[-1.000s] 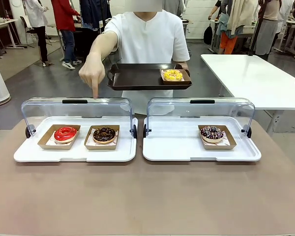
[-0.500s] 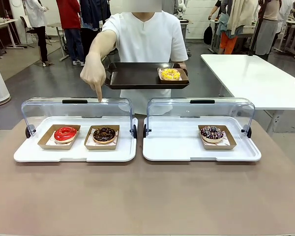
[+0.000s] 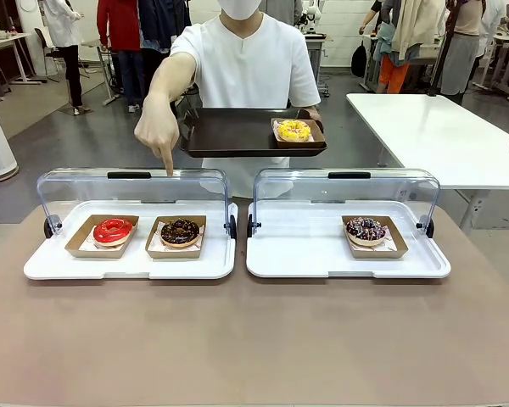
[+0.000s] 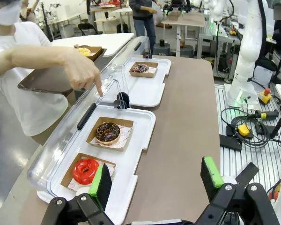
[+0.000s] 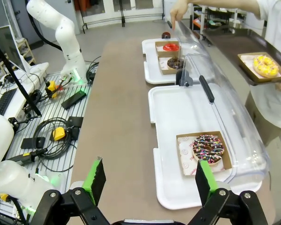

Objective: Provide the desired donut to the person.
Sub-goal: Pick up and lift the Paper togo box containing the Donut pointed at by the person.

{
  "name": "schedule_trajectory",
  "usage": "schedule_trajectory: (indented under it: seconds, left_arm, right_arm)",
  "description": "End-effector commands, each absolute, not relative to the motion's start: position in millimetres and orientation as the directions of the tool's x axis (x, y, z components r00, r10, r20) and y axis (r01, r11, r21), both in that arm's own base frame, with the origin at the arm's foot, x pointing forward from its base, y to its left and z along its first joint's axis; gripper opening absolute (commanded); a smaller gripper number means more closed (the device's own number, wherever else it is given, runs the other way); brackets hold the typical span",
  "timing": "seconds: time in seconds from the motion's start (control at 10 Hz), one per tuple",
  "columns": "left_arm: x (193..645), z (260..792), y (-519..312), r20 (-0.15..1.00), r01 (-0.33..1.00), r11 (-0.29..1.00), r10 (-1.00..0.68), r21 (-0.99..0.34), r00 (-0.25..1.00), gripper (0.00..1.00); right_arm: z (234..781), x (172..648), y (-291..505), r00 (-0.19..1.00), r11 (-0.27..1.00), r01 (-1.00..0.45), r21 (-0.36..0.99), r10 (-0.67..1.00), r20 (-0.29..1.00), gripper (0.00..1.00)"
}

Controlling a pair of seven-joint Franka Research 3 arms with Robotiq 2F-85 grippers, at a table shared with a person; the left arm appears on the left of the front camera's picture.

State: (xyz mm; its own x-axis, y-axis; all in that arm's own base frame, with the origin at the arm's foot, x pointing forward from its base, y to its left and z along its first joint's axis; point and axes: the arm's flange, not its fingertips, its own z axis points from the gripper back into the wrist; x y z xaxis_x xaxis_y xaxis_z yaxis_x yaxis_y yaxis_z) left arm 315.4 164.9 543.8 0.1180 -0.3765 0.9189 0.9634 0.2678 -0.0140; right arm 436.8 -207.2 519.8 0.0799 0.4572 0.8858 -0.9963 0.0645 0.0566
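Sprinkled donut (image 5: pixel 207 148) on near white tray (image 5: pixel 174 112); jaws wide apart.

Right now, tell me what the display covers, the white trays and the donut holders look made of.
Display covers: clear glossy plastic, probably acrylic; things behind show through them. White trays: smooth moulded plastic, it seems, with rounded rims. Donut holders: matte brown cardboard, judging by their folded walls.
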Motion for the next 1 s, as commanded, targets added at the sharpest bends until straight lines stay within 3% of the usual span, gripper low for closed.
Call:
schedule_trajectory:
  seconds: [0.0,0.2,0.4,0.6,0.9]
  left_arm:
    - [323.7,570.4,125.6,0.851,0.973,0.22,-0.522,0.064,0.062,1.0]
    - [331.2,592.5,74.1,0.742,0.986,0.117,-0.67,0.115,-0.007,1.0]
    - [344.1,600.5,24.3,0.564,0.99,0.03,-0.824,0.136,-0.052,1.0]
    - [357.1,588.7,-18.2,0.411,0.997,-0.035,-0.91,0.073,-0.062,1.0]
    - [381.9,549.8,-73.6,0.28,0.996,-0.052,-0.957,0.079,-0.072,1.0]
  right_arm:
    - [518.9,437.1,-207.2,0.081,0.064,-0.996,0.058,0.455,0.887,1.0]
    - [518.9,437.1,-207.2,0.081,0.064,-0.996,0.058,0.455,0.887,1.0]
    - [518.9,437.1,-207.2,0.081,0.064,-0.996,0.058,0.455,0.887,1.0]
    - [518.9,437.1,-207.2,0.081,0.064,-0.996,0.058,0.455,0.887,1.0]
    - [518.9,437.1,-207.2,0.081,0.064,-0.996,0.058,0.455,0.887,1.0]
